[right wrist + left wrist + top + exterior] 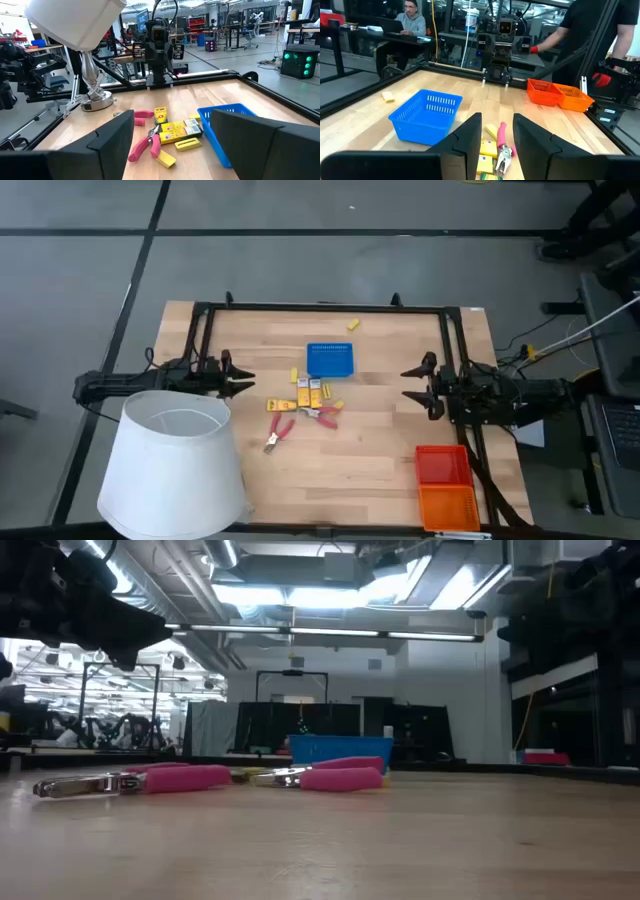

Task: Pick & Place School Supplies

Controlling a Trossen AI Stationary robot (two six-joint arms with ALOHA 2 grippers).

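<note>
Several flat yellow packs lie side by side mid-table, just near of the blue tray. One red-handled plier tool lies near-left of them, the other just right of it. Tiny yellow blocks sit at the far edge and beside the tray. My left gripper hovers open left of the packs, and my right gripper hovers open to their right. The packs and pliers show between the right fingers, and a plier tool between the left fingers.
A big white lampshade covers the table's near-left corner, its lamp base on the table. A red tray and an orange tray sit at the near-right corner. People are in the room beyond the table.
</note>
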